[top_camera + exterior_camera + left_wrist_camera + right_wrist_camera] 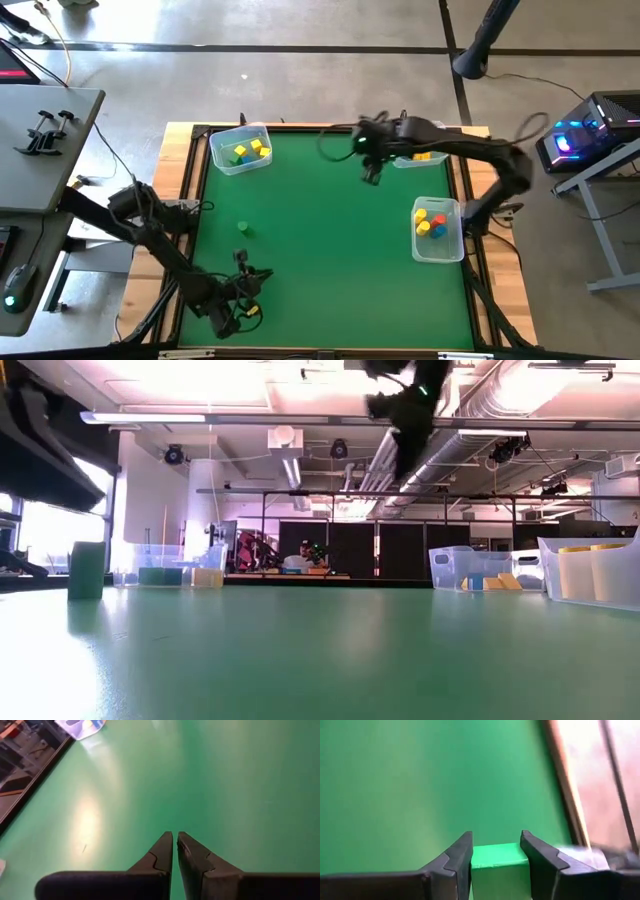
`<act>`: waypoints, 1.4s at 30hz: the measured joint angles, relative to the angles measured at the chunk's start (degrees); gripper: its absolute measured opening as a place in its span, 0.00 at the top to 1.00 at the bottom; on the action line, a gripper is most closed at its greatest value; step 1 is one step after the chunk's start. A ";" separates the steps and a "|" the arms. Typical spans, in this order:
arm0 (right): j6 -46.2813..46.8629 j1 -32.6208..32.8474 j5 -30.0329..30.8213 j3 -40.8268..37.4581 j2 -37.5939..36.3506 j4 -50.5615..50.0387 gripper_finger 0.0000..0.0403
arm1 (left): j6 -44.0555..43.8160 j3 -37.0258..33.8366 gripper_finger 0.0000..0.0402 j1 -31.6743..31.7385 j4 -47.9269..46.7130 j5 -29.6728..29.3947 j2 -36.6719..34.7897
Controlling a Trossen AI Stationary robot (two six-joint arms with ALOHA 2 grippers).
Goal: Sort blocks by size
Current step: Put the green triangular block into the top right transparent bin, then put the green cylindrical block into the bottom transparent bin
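Right gripper clamped on a small green cube-shaped block, carried high above the far side of the green felt counter. Seen from above, sits between the clear plastic bin at the far left corner, holding yellow, green and blue blocks, and the clear bin at the far right edge, with the latter just beside the arm. Third clear bin on the right side, holding yellow, red and blue blocks, lies nearer the robot. Probably a drop into one of these bins next; which one depends on the held block's size, not readable here. Left gripper pinched shut and empty, low at the near left of the counter. One loose green block resting on the felt left of centre, nearer the left arm, well apart from the right one.
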 joint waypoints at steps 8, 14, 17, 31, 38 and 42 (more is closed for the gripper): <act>16.49 -16.58 6.83 -27.76 -13.45 15.81 0.67 | -0.30 -7.71 0.97 6.08 2.19 1.53 -3.11; 17.31 -27.84 4.70 -37.46 -12.85 29.91 0.66 | 2.21 -14.17 1.00 12.18 10.14 9.43 -9.36; 16.34 -32.02 4.38 -39.75 -11.84 33.32 0.64 | 2.24 -17.35 1.00 14.11 16.26 13.28 -11.93; 10.01 -38.90 -3.03 -40.87 -8.53 34.61 0.59 | 5.14 -19.60 1.00 15.21 23.98 14.81 -14.05; 7.00 -38.85 -0.59 -40.82 -8.56 37.90 0.53 | 3.67 -17.70 1.00 14.38 23.70 17.37 -16.64; 6.36 -36.18 -0.54 -40.82 -9.97 37.90 0.53 | 3.67 -14.71 1.00 12.89 21.37 18.58 -18.57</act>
